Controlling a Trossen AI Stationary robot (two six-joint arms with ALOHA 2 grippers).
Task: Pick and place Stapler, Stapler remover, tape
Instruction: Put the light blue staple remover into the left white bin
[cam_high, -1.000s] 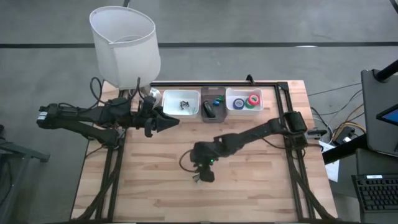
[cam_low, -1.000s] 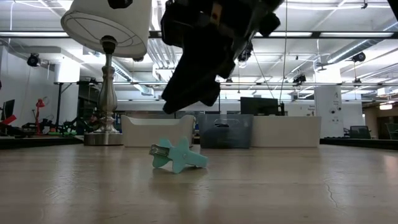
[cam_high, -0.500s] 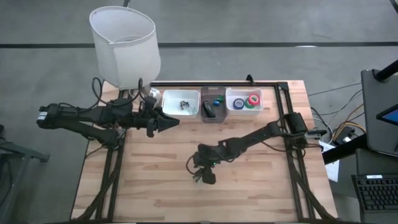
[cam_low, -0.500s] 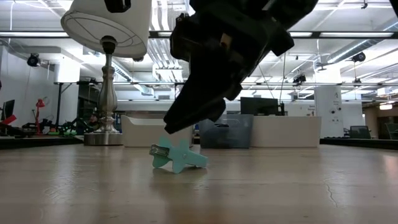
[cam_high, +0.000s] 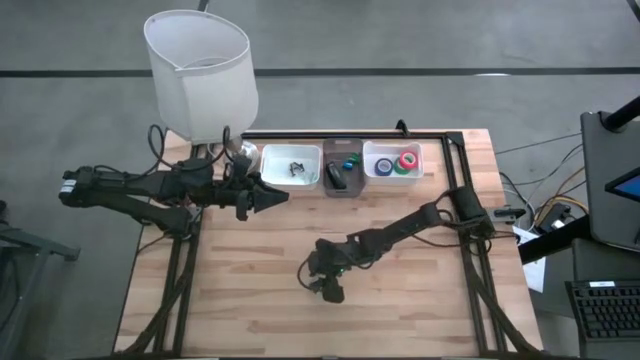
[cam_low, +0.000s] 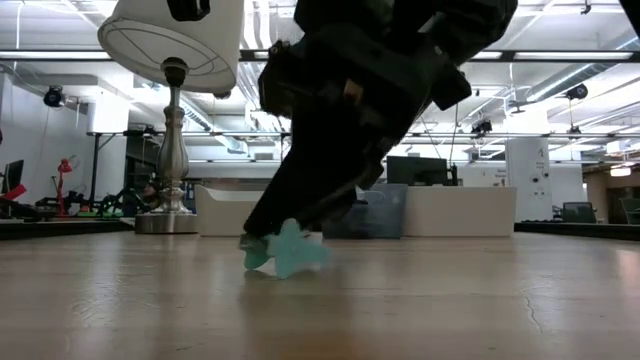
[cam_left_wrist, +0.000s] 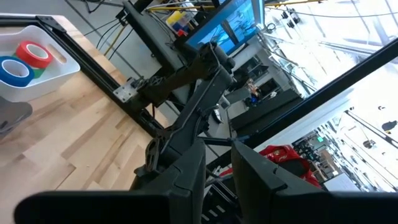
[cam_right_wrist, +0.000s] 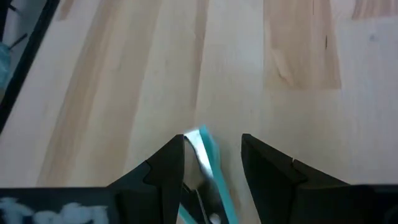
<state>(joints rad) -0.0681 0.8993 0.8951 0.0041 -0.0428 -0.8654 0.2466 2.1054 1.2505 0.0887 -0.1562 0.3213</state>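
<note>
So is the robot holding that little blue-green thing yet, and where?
Not yet. The right gripper is open, with the teal staple remover between its fingers on the table. The left gripper holds nothing.

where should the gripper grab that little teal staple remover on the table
Grip the staple remover across its narrow middle, coming down at a slant. It stands on edge on the wooden table, wings spread, so only the slim body fits between fingers. The right gripper already straddles it, jaws open on either side; the left gripper waits near the bins.
</note>
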